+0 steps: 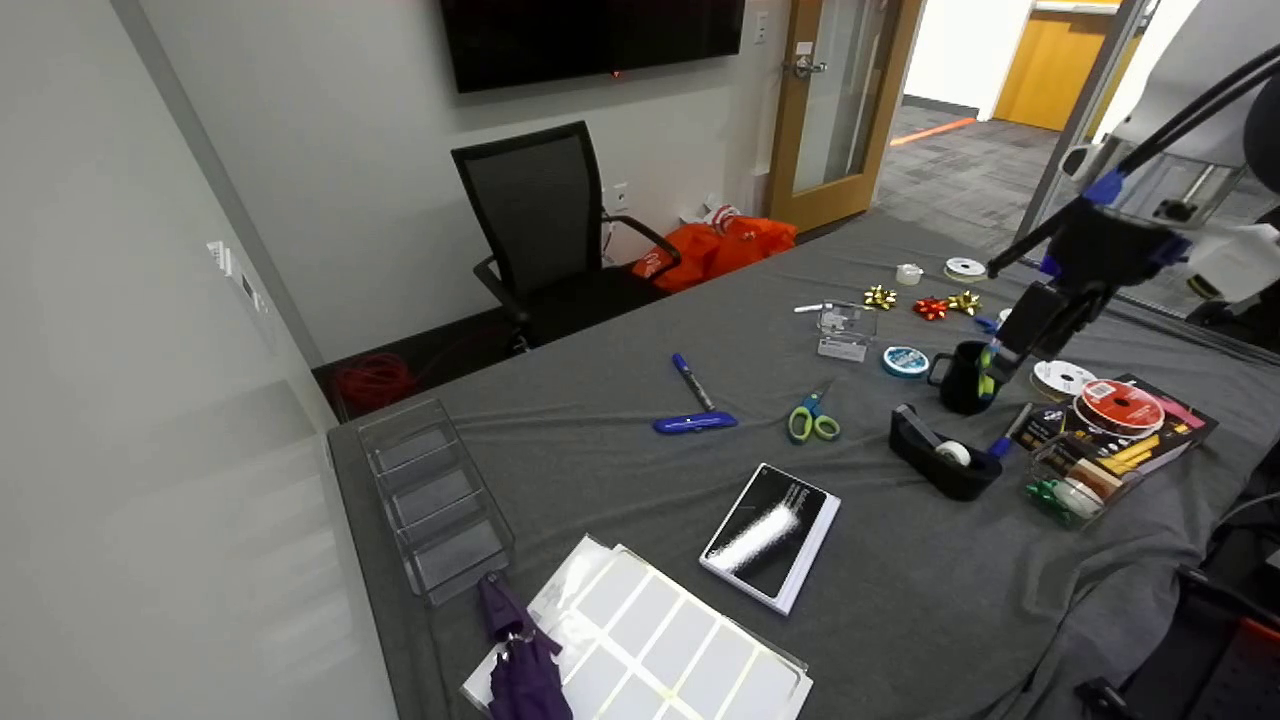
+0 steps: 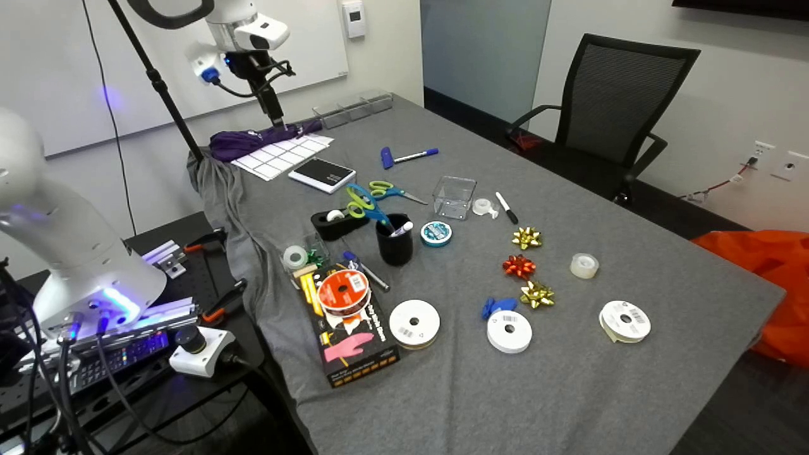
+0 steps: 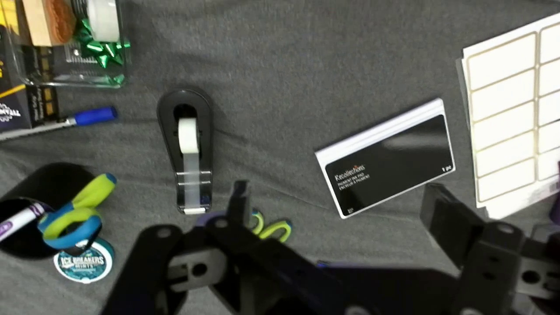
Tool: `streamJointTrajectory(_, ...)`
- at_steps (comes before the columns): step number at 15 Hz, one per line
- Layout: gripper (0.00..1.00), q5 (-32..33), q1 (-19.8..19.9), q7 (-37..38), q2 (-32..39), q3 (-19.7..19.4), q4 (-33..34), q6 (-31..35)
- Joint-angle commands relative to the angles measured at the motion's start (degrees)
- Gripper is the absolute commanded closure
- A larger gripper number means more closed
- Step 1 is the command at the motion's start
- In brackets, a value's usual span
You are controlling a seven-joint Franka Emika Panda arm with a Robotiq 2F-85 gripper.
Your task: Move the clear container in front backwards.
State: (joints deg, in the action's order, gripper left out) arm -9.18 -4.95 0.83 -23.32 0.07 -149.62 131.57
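My gripper is open with nothing between its fingers. It hangs above the table and also shows in both exterior views. Several clear containers are in view; I cannot tell which is meant. A small clear square container stands mid-table and also shows in an exterior view. A clear container holding stamps, white tape and a green bow is at upper left in the wrist view, beside the black box. A long clear divided tray lies by the wall; it also shows far back.
A black ink pad box, a tape dispenser and green-handled scissors lie below the gripper. A black cup holds scissors and a marker. Label sheets, a purple umbrella, ribbon spools and bows lie around.
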Motion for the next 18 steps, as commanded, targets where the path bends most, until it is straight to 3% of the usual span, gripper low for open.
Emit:
streamJointTrajectory(1,0.00,1.4,2.3,-2.4,2.1,-1.3,-3.2,1.5)
streamJointTrajectory(7,0.00,6.8,5.5,-8.9,5.4,-4.7,-10.0,11.0)
streamJointTrajectory(9,0.00,7.7,6.2,-10.8,8.6,-6.0,-9.2,14.3)
streamJointTrajectory(18,0.00,4.2,7.0,-16.2,21.2,-9.5,-9.7,28.4)
